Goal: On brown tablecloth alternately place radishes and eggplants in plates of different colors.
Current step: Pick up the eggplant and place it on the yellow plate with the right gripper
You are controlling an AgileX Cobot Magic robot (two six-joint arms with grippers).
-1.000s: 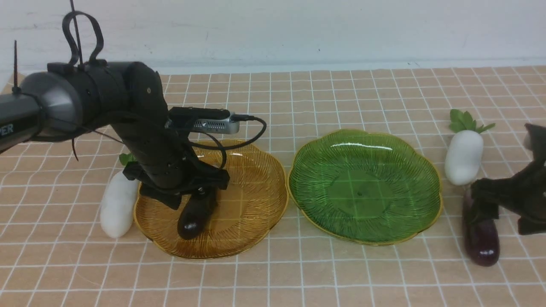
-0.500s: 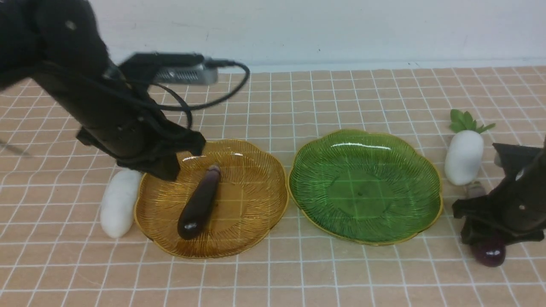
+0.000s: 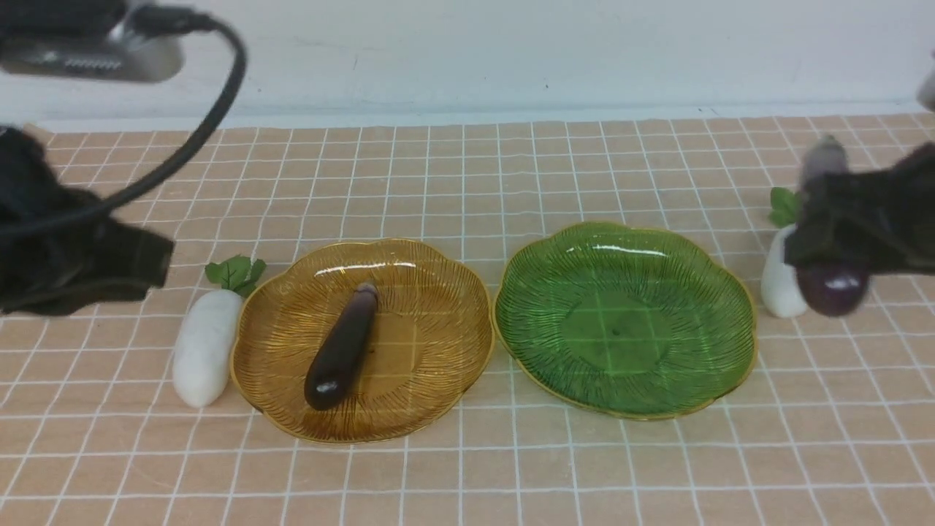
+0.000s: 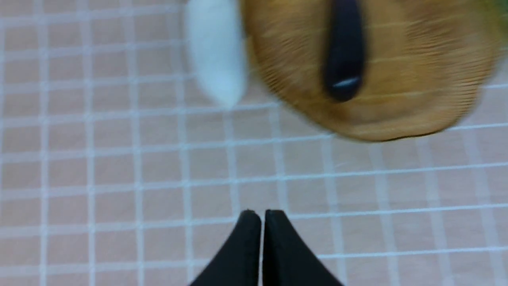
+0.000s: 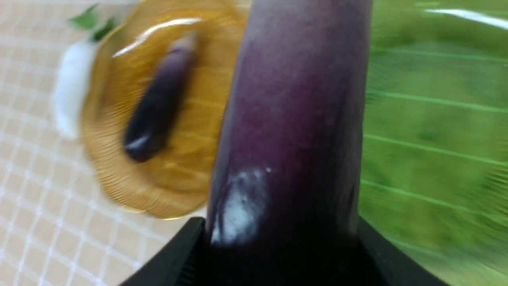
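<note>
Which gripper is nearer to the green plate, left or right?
Right. The right gripper, holding an eggplant, hangs just past the right rim of the green plate. The left gripper is beyond the amber plate, on the far left.

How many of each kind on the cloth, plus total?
White radishes: 2, left radish, right radish.
Purple eggplants: 2, plated eggplant, held eggplant in the right gripper.
Plates: 2, amber plate, green plate.
Total: 6
</note>
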